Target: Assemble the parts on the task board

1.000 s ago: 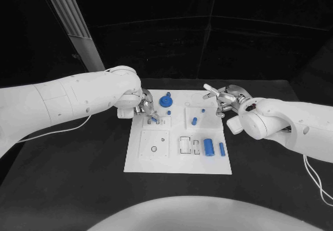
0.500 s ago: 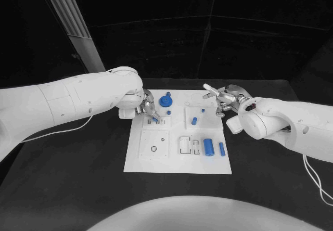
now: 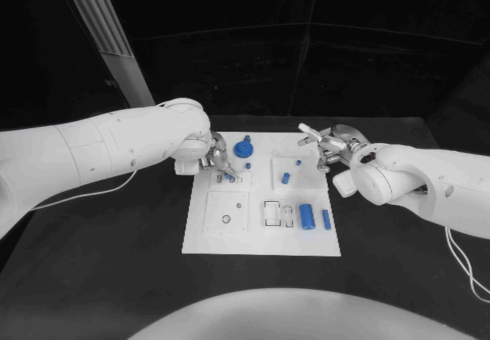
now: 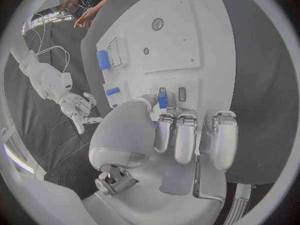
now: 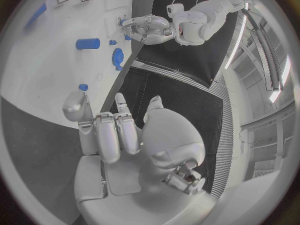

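Note:
The white task board (image 3: 260, 234) lies mid-table. My left hand (image 3: 212, 160) hovers over the board's far left corner and pinches a small blue part (image 4: 162, 100) between thumb and finger, right above a pair of slots (image 4: 181, 93). My right hand (image 3: 328, 147) hangs at the board's far right edge, fingers apart and holding nothing. On the board sit a blue round knob (image 3: 244, 149), a short blue piece (image 3: 286, 178), a blue cylinder (image 3: 306, 215) and a blue bar (image 3: 327, 219). The right wrist view shows my right hand (image 5: 119, 130), the knob (image 5: 117, 57) and the short piece (image 5: 87, 43).
A grey post (image 3: 112, 49) rises at the table's far left. A thin cable (image 3: 92, 191) trails from my left arm across the black table (image 3: 122, 269). The board's near left holds a square block with small holes (image 3: 226, 211).
My left hand's fingers have shifted very slightly over the board's far left corner, the small blue part still in them. The right hand stays put.

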You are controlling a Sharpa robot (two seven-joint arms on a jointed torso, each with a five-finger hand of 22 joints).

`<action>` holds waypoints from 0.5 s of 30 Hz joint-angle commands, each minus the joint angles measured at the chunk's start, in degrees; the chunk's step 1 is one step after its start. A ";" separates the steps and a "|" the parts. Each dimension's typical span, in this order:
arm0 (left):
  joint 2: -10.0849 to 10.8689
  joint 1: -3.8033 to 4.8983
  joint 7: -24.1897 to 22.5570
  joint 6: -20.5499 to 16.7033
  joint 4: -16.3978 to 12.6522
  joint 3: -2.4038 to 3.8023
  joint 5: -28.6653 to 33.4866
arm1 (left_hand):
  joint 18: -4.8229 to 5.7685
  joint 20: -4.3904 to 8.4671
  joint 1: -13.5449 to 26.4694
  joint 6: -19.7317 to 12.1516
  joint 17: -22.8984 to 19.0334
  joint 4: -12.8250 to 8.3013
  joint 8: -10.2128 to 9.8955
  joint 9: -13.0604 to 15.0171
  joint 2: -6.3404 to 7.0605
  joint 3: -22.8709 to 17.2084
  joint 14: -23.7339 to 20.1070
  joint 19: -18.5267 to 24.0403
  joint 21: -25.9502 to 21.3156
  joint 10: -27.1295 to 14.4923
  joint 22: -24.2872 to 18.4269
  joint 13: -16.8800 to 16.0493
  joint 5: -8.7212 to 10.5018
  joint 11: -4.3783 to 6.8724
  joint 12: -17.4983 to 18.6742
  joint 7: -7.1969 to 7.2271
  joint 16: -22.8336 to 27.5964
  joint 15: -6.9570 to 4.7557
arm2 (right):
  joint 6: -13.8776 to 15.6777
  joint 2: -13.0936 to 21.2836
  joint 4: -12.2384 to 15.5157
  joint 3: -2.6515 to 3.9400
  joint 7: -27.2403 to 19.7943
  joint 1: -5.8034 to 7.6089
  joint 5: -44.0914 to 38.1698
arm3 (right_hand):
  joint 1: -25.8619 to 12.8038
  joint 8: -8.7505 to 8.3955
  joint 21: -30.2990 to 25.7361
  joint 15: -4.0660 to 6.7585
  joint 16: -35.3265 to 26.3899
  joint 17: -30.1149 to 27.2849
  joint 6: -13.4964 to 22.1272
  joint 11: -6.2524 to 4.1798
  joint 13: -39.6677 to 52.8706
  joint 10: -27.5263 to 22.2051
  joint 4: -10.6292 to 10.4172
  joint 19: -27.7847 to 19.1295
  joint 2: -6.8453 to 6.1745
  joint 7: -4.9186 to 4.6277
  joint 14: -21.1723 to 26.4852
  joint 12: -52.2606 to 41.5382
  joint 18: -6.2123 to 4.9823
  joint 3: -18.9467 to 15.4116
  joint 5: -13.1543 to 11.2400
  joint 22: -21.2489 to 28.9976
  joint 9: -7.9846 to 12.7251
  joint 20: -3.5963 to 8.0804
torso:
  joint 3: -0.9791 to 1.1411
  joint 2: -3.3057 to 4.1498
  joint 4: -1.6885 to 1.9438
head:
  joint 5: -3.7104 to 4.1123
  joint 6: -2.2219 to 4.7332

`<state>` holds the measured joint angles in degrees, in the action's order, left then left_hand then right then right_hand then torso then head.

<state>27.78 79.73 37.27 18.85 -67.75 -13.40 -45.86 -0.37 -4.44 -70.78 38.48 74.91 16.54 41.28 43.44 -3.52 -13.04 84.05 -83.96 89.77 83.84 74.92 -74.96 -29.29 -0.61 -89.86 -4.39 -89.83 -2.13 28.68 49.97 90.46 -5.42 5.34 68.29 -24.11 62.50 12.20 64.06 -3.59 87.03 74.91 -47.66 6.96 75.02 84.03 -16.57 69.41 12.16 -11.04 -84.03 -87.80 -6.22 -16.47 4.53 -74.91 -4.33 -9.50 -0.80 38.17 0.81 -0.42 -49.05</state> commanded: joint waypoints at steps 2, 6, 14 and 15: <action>-0.05 0.06 0.42 0.71 0.00 0.02 0.09 | 0.37 -0.38 0.32 0.02 15.09 0.17 -0.32 -0.07 -0.05 -0.29 5.95 -6.04 0.23 6.16 15.08 -15.04 0.19 -0.35 -0.14 -0.08 -0.17 0.29 | -0.06 -0.03 0.14 0.03 -0.28 0.08 -0.20 | 0.01 0.22 -0.39 0.41 0.01 10.52 0.15 -0.32 12.15 2.95 -0.02 -0.31 0.36 0.11 -2.13 -0.06 -0.45 -0.39 0.14 -5.04 0.07 0.07 | 0.00 0.00 0.00 | -0.03 -0.01; -0.07 0.03 0.48 0.89 -0.04 0.02 0.09 | 0.37 -0.41 0.28 -0.07 15.09 0.16 -0.40 -0.08 -0.04 -0.36 5.95 -6.04 0.23 6.16 15.08 -15.04 0.44 -0.37 -0.14 -0.11 -0.17 0.31 | -0.06 -0.04 0.14 0.03 -0.30 0.08 -0.20 | 0.01 0.22 -0.39 0.41 0.01 10.52 0.15 -0.32 12.15 2.95 -0.02 -0.31 0.36 0.11 -2.13 -0.06 -0.45 -0.39 0.14 -5.04 0.07 0.07 | -0.03 0.03 -0.01 | -0.09 -0.03; -0.14 -0.03 0.62 1.17 0.01 0.02 0.09 | 0.37 -0.46 0.35 -0.22 15.09 0.22 -0.53 -0.11 -0.03 -0.42 5.95 -6.04 0.23 6.16 15.08 -15.04 0.92 -0.44 -0.14 -0.21 -0.17 0.35 | -0.04 -0.02 0.21 0.03 -0.30 0.08 -0.20 | 0.03 0.23 -0.27 0.41 0.05 10.57 0.16 -0.32 12.17 2.97 -0.02 -0.21 0.37 0.11 -2.18 -0.08 -0.42 -0.41 0.15 -5.09 0.07 0.07 | -0.01 0.01 0.00 | -0.04 -0.17; -0.15 -0.05 0.65 1.23 0.01 0.02 0.09 | 0.37 -0.46 0.38 -0.24 15.09 0.23 -0.55 -0.12 -0.03 -0.41 5.95 -6.04 0.23 6.16 15.08 -15.04 0.95 -0.45 -0.14 -0.22 -0.17 0.36 | -0.03 -0.01 0.22 0.03 -0.30 0.08 -0.20 | 0.03 0.23 -0.27 0.41 0.05 10.57 0.16 -0.32 12.17 2.97 -0.02 -0.21 0.37 0.11 -2.18 -0.08 -0.42 -0.41 0.15 -5.09 0.07 0.07 | 0.00 0.01 -0.01 | -0.04 -0.16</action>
<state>27.70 79.63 37.30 19.23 -67.77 -13.40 -45.85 -0.37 -4.44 -70.79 38.48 74.91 16.71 41.06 43.39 -3.51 -13.22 84.05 -83.96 89.77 84.05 74.92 -74.96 -28.66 -0.83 -89.86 -4.40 -89.83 -2.13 28.68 49.96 90.52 -5.42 5.34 68.29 -24.12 62.50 12.20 64.06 -3.59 87.03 74.91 -47.66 6.96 75.02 84.03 -16.57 69.42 12.16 -11.04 -84.03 -87.80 -6.22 -16.47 4.53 -74.91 -4.33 -9.50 -0.81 38.17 0.81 -0.48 -49.19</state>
